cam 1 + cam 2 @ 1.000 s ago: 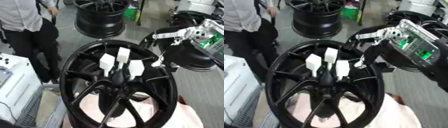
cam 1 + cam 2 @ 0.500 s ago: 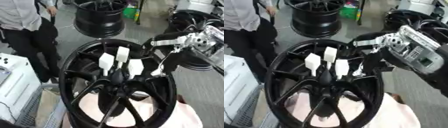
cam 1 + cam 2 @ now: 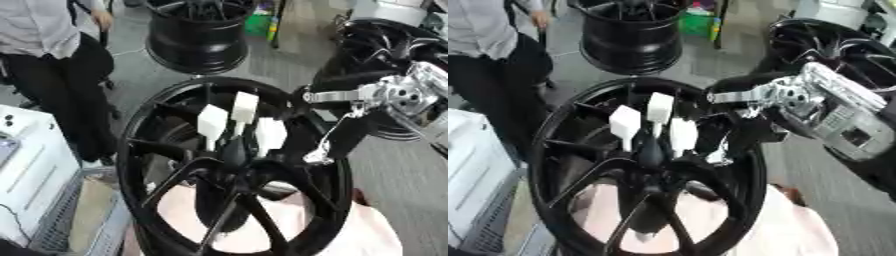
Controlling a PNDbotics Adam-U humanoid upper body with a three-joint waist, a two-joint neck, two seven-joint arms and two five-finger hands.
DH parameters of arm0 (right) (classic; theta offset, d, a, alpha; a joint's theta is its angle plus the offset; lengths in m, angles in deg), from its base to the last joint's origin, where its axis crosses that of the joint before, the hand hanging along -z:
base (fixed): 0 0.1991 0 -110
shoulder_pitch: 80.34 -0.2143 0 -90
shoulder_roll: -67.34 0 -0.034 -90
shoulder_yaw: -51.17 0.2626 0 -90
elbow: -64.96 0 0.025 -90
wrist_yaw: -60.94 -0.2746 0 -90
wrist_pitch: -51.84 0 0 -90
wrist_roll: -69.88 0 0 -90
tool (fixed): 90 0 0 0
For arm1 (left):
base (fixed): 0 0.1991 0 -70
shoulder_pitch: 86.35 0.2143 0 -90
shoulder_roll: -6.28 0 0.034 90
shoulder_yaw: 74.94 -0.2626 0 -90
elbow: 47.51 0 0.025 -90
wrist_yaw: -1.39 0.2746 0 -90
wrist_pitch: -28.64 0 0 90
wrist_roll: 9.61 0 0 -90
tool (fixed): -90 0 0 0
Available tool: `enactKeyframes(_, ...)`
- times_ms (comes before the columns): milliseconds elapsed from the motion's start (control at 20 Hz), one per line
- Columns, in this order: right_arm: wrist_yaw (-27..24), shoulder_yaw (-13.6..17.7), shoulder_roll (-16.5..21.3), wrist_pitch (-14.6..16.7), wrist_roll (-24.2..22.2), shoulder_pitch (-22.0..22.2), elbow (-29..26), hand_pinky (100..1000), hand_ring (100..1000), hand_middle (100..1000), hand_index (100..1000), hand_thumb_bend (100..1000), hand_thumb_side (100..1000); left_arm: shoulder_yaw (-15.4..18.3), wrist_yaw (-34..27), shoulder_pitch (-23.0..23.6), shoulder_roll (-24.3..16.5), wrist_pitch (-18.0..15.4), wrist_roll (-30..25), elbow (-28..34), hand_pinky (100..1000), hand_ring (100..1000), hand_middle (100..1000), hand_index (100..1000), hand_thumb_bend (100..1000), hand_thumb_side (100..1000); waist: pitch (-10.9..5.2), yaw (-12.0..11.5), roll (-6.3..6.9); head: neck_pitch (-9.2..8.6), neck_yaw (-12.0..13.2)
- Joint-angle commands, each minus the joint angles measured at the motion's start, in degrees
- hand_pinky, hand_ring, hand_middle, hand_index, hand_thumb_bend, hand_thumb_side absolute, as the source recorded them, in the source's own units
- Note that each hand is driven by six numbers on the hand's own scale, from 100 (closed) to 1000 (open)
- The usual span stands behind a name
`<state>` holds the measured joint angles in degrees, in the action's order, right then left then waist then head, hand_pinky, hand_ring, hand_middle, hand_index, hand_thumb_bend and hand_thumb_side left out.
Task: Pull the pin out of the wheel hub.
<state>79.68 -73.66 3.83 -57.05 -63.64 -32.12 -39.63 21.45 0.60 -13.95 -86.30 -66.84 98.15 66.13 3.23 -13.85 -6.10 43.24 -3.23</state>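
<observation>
Right hand point(image 3: 350, 117) hovers over the hub's point(image 3: 232, 165) right rim, fingers relaxed, just right of the white-tagged pins point(image 3: 269, 136).

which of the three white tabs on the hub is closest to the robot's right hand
The rightmost, lowest white tab, nearest the right hand. The tallest tab and left tab sit farther away.

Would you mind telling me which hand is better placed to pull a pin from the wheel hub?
The right hand: it hangs over the wheel's right rim, close to the white-tagged pins at the hub. The left hand shows in neither view.
</observation>
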Motion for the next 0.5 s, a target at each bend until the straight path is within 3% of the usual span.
enactKeyframes(50,1.26,1.43,0.83,0.07,0.98,-1.0,-0.77,873,880,833,890,429,313,0.3,-0.22,-0.43,-0.6,0.06,0.03,0.95,801,884,627,839,197,594,-0.48,-0.03,0.35,0.19,-0.15)
enactKeyframes(500,4.11,2.23,0.46,1.55,4.48,-1.73,0.83,877,883,842,891,447,281,0.85,0.02,-0.75,-0.86,-0.03,0.52,0.95,801,882,628,839,200,589,-0.18,-0.18,0.33,-0.6,-0.69)
